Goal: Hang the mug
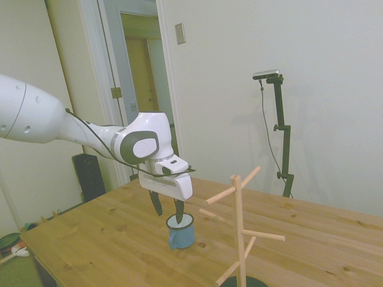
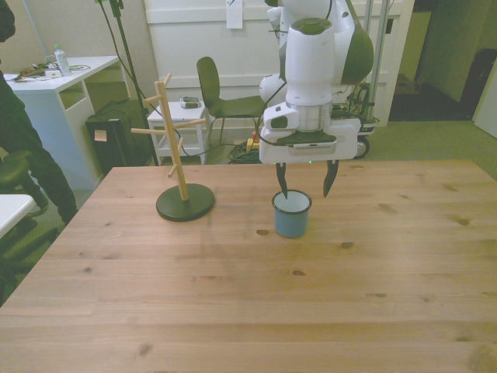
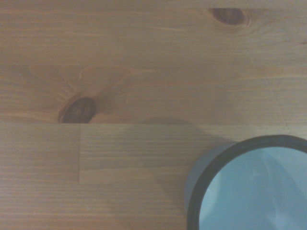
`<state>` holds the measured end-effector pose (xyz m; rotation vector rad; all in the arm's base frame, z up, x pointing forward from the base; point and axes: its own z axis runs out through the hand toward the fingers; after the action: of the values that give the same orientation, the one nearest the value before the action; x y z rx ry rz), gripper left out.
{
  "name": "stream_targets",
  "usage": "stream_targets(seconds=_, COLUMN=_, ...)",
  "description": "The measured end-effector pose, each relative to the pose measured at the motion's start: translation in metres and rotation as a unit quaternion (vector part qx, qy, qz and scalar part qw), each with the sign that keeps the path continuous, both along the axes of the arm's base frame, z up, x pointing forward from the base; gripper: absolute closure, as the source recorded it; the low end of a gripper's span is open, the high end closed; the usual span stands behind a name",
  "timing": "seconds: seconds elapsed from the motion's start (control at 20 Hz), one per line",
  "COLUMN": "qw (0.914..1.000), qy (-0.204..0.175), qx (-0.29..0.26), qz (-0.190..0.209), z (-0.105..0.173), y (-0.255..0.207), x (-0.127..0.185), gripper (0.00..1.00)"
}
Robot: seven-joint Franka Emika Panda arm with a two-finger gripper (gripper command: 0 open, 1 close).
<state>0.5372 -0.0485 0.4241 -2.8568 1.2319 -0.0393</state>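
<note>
The light-blue mug (image 2: 291, 214) stands upright on the wooden table (image 2: 233, 295), with a dark rim and white inside; its handle shows in the side view. It also appears in the side view as the mug (image 1: 180, 232) and close up in the wrist view as the mug (image 3: 249, 187). My gripper (image 2: 306, 183) hangs open just above and behind the mug's rim, one finger over the rim and the other off toward the front view's right. In the side view the gripper (image 1: 167, 213) has one finger dipping at the mug's mouth.
A wooden mug tree (image 2: 177, 148) on a dark round base stands toward the front view's left of the mug; the same mug tree (image 1: 238, 227) is near the camera in the side view. A person's dark sleeve (image 2: 19, 132) is at the table's left side.
</note>
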Motion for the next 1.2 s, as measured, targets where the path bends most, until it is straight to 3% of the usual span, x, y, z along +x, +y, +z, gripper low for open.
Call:
stream_targets(seconds=0.05, qw=1.0000, qy=0.001, qx=0.000, qz=0.000, z=-0.001, y=0.000, x=0.002, gripper=1.00)
stream_targets(seconds=1.2, qw=0.9999, qy=0.015, qx=0.001, qz=0.007, z=-0.017, y=0.014, x=0.006, gripper=1.00)
